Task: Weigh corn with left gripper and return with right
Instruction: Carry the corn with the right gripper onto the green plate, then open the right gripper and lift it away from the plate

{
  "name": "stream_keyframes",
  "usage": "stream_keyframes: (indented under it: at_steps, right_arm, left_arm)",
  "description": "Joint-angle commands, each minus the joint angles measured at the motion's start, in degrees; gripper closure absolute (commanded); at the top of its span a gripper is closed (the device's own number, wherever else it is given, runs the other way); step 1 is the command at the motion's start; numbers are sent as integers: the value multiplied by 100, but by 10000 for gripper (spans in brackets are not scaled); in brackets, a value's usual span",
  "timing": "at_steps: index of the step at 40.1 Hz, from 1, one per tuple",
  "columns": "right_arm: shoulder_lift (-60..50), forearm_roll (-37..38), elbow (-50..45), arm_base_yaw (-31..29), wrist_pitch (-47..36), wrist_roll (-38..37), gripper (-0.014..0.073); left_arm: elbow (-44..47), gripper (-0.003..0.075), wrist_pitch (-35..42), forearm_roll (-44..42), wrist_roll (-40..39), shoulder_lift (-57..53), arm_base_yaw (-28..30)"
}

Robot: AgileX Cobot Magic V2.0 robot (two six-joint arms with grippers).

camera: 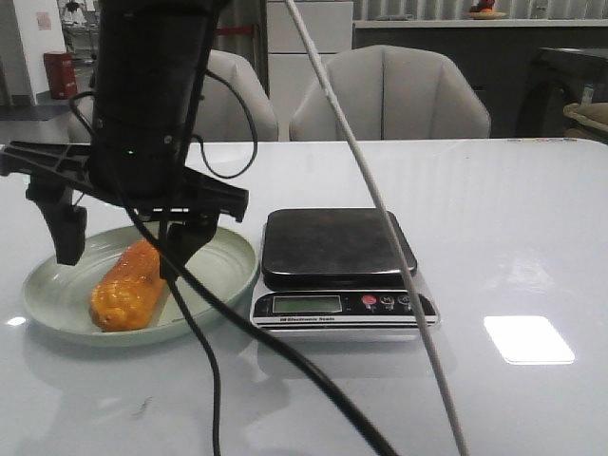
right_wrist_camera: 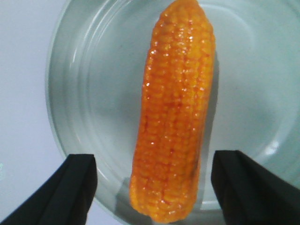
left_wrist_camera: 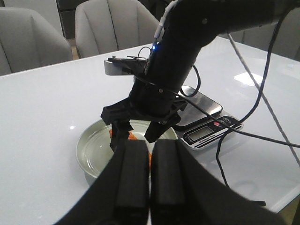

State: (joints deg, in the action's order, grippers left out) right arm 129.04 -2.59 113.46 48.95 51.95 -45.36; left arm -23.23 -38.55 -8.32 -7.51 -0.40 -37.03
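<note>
The orange-yellow corn lies in a pale green plate left of the scale. My right gripper hangs just above the plate, open, with one finger on each side of the corn and not touching it. The right wrist view shows the corn lengthwise between the spread fingers. In the left wrist view my left gripper is shut and empty, held back from the plate and looking at the right gripper. Only a sliver of corn shows there. The left gripper is not in the front view.
A black kitchen scale with bare platform stands right of the plate; it also shows in the left wrist view. A black cable and a white cable cross the foreground. Two grey chairs stand behind the white table.
</note>
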Motion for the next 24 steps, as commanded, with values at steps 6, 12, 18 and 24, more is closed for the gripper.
stream_keyframes:
  at_steps: [6, 12, 18, 24]
  right_arm:
    - [-507, -115, 836, -138, 1341, 1687, -22]
    - [-862, -540, 872, -247, 1887, 3208, -22]
    - [-1227, -735, 872, -456, 2157, 3993, -22]
    - [-1638, -735, 784, -740, 2219, 4118, -22]
  left_arm:
    - [-137, 589, 439, 14, -29, -54, 12]
    - [-137, 588, 439, 14, -29, -54, 12]
    - [-137, 589, 439, 14, -29, -54, 12]
    - [-137, 589, 439, 14, -29, -54, 12]
